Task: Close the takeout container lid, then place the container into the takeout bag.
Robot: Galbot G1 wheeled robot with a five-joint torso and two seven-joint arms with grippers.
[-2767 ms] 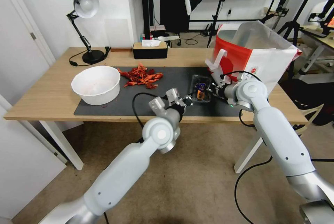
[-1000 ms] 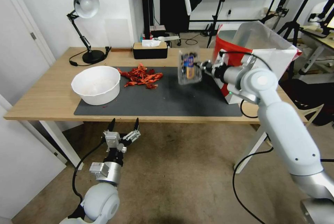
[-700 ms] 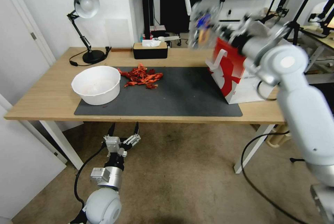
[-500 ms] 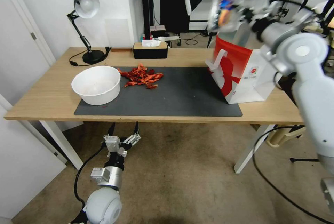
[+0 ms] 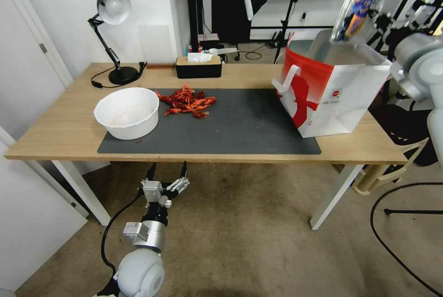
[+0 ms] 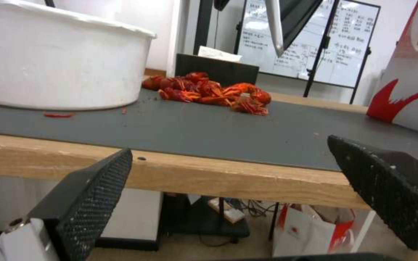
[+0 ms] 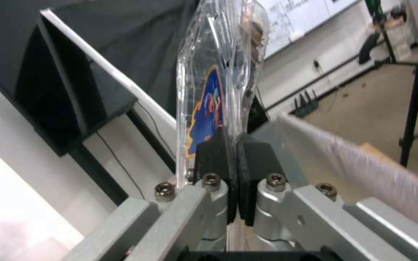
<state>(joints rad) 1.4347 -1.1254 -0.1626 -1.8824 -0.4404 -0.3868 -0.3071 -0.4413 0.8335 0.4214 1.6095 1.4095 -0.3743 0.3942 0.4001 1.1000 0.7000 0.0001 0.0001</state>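
My right gripper (image 5: pixel 385 22) is shut on the edge of the clear takeout container (image 5: pixel 362 8), holding it in the air above the open top of the red-and-white takeout bag (image 5: pixel 330 89). Its lid (image 7: pixel 209 79) is closed, and the blue and orange label shows through the plastic. In the right wrist view the black fingers (image 7: pixel 214 152) pinch the container's (image 7: pixel 218 72) rim, with the bag's rim (image 7: pixel 344 152) just below. My left gripper (image 5: pixel 168 181) hangs open in front of the table's front edge; its two black pads (image 6: pixel 93 192) stand wide apart with nothing between them.
A white bowl (image 5: pixel 127 112) and a pile of red crayfish shells (image 5: pixel 187 101) sit on the dark mat (image 5: pixel 230 126). A black tissue box (image 5: pixel 198 66) and a desk lamp (image 5: pixel 113 34) stand at the table's back. Tripods and stands fill the room behind the bag.
My right arm lifted the container off the mat, swung it up and to the right, and now holds it above the bag. My left arm withdrew to in front of the table edge and stays there.
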